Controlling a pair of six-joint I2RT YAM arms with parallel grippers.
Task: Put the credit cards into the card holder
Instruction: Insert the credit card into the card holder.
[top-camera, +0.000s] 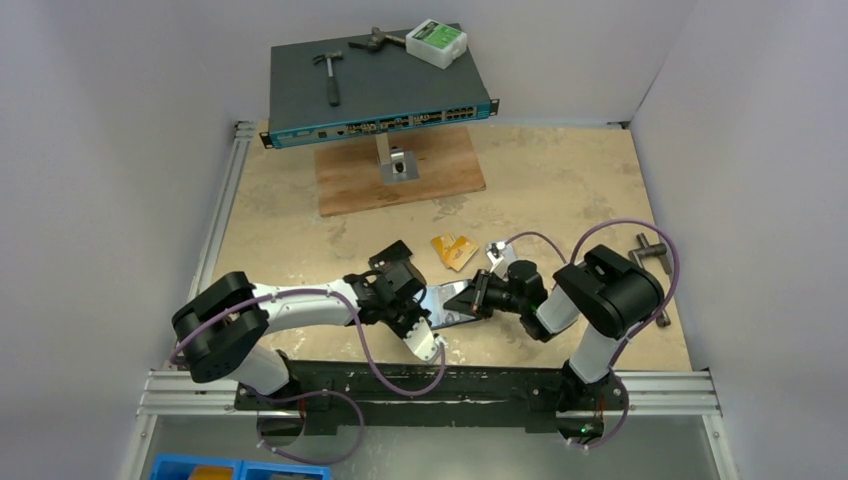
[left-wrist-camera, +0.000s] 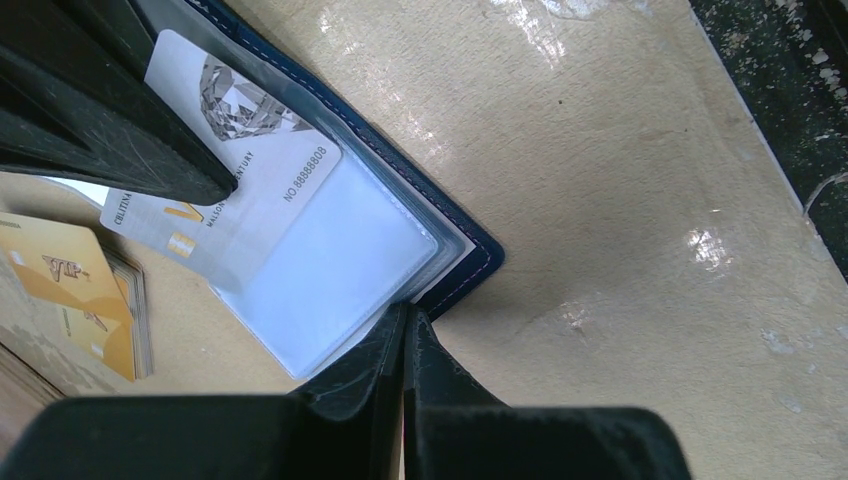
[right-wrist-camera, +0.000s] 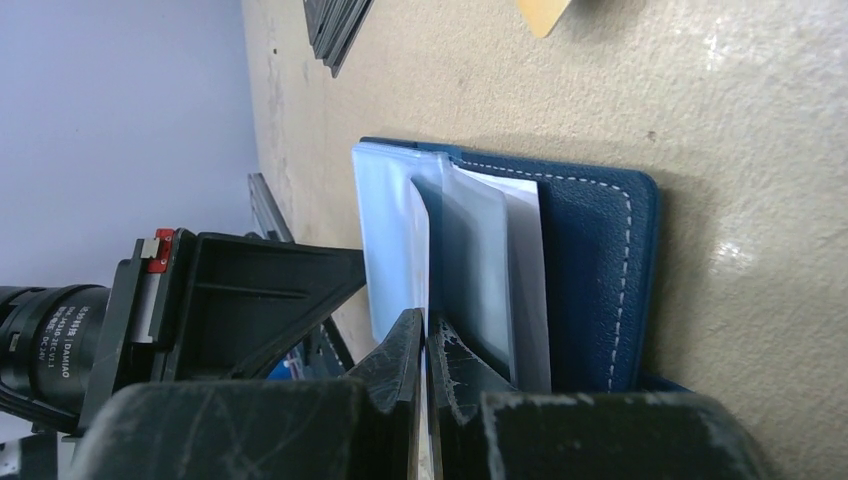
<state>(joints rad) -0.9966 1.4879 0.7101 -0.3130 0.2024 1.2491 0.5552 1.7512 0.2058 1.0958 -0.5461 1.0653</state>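
1. Navy card holder (right-wrist-camera: 590, 260) is shown opened at the near middle of the counter (top-camera: 560, 190), silver-grey card (left-wrist-camera: 225, 190) partly tucked in.
2. Left gripper (left-wrist-camera: 404, 325) is clenched at its corner, right gripper (right-wrist-camera: 424, 330) on the silver-grey card.
3. Orange-gold cards (left-wrist-camera: 75, 290) are left outside.

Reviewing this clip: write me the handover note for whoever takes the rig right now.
Left claw: shut at the corner of a clear sleeve of the card holder, apparently pinching it.
Right claw: shut on the silver card.
The card holder lies open on the table between them.
The silver card appears partly slid into a sleeve.
The orange-gold cards lie loose beyond it.
Done: no card fully in.
Left: seat the silver card, then load the others.
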